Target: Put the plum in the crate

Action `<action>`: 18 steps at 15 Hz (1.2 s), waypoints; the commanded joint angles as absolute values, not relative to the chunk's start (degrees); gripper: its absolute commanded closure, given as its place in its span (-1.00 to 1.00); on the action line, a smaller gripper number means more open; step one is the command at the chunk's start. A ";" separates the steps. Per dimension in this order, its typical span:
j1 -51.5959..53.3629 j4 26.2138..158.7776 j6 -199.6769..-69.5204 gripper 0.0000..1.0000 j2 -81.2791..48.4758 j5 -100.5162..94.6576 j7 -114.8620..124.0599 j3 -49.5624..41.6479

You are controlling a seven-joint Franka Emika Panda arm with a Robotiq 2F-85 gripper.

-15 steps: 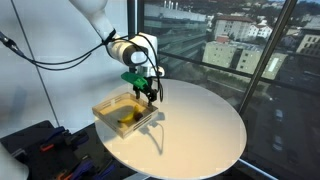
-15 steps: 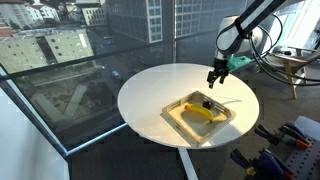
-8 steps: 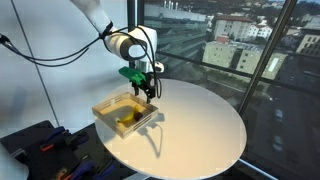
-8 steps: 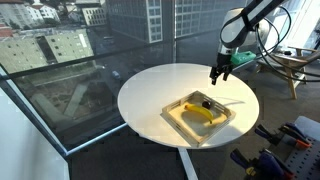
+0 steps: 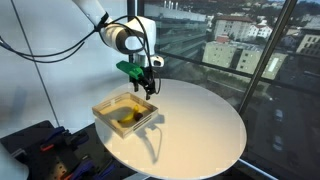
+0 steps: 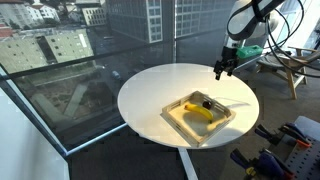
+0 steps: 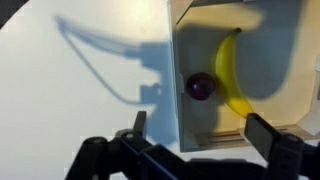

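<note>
The black gripper (image 5: pixel 148 88) has gone up higher, fingers wide apart, empty. The small round dark plum (image 7: pixel 199 86) lies in the shallow wooden crate (image 5: pixel 105 108) beside the long yellow banana (image 7: pixel 232 75)

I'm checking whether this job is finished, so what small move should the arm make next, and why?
Probably lift the gripper straight up, away from the crate, and stop. Its jaws are open and empty, and the plum already lies inside the crate beside the banana, so nothing seems left to place.
</note>
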State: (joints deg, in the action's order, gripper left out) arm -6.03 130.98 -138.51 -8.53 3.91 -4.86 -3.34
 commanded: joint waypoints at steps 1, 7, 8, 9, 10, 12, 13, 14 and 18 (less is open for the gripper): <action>-5.45 132.45 -136.68 -1.00 -5.10 2.58 -2.31 -4.00; -4.57 131.69 -135.92 -1.00 -4.24 2.75 -1.38 -3.45; -4.28 131.57 -135.90 -1.00 -4.13 2.82 -1.29 -3.30; -4.01 131.49 -135.93 -1.00 -4.07 2.85 -1.18 -3.17; -3.63 131.33 -135.89 -1.00 -4.13 3.07 -1.16 -2.96; -3.00 131.23 -135.93 -1.00 -4.01 3.35 -1.25 -2.57; -2.72 131.24 -136.00 -1.00 -3.90 3.39 -1.31 -2.36; -2.43 131.23 -136.06 -1.00 -3.81 3.30 -1.21 -2.16; -1.57 131.77 -136.09 -1.00 -2.43 3.31 -1.51 -1.33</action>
State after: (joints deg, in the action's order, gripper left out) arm -2.09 131.42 -137.52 -4.71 3.80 -2.62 -1.75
